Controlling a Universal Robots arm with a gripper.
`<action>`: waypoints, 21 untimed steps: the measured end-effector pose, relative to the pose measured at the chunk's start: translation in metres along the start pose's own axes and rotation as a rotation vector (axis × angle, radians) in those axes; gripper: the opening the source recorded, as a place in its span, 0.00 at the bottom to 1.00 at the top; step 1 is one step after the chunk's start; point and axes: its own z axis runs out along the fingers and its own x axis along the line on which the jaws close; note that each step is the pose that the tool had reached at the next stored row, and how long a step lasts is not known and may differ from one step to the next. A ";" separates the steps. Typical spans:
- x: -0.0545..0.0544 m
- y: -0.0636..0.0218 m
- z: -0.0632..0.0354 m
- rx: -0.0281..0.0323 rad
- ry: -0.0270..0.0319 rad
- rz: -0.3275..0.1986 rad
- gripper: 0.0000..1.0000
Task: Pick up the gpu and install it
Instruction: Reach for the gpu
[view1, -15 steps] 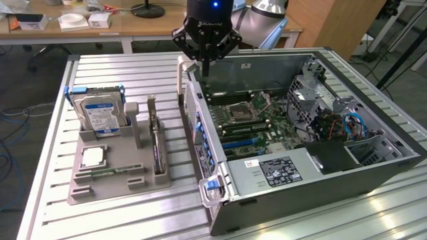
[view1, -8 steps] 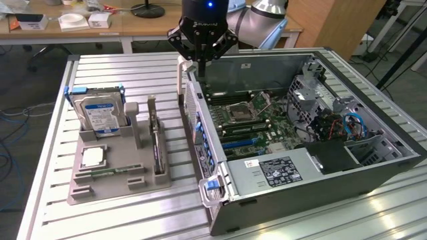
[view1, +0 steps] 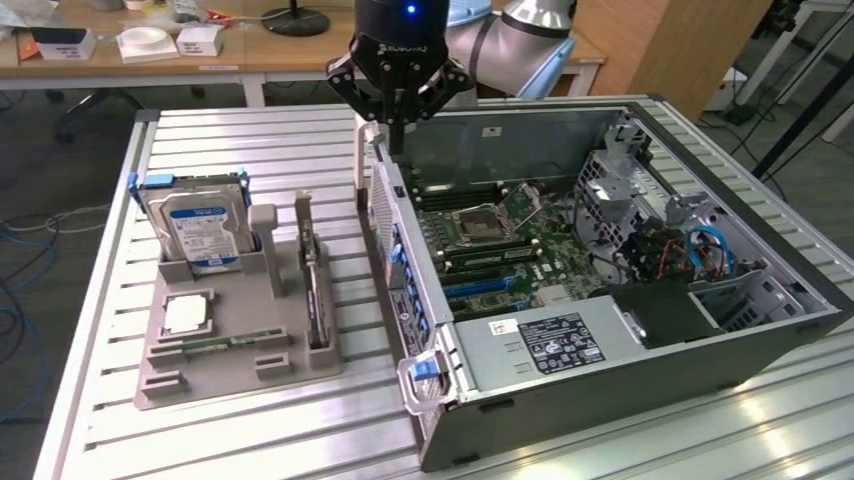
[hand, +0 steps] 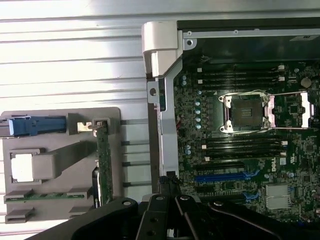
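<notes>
The gpu (view1: 311, 275) is a thin dark card standing on edge in a slot of the grey holder (view1: 240, 365) on the table, at the exterior view's left of the open computer case (view1: 601, 350). From the wrist view the gpu (hand: 103, 160) appears edge-on in the holder (hand: 60, 150). My gripper (view1: 396, 128) hangs above the case's rear corner wall, fingers together with nothing between them, well apart from the gpu. My gripper (hand: 168, 186) sits over the case wall beside the motherboard (hand: 240, 150) and its blue slots (hand: 225, 176).
The holder also carries a silver hard drive (view1: 198, 228) with a blue-white label, a small square chip (view1: 187, 313) and a memory stick (view1: 214, 343). Cables and drive cages (view1: 667, 250) crowd the case's far side. A desk with boxes (view1: 147, 45) stands behind.
</notes>
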 end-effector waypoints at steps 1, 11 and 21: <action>0.001 -0.0001 0.0000 0.0000 0.0000 0.000 0.11; 0.007 -0.0005 0.0001 -0.0001 0.0000 0.000 0.11; 0.013 -0.0010 0.0002 -0.0001 -0.0001 0.000 0.11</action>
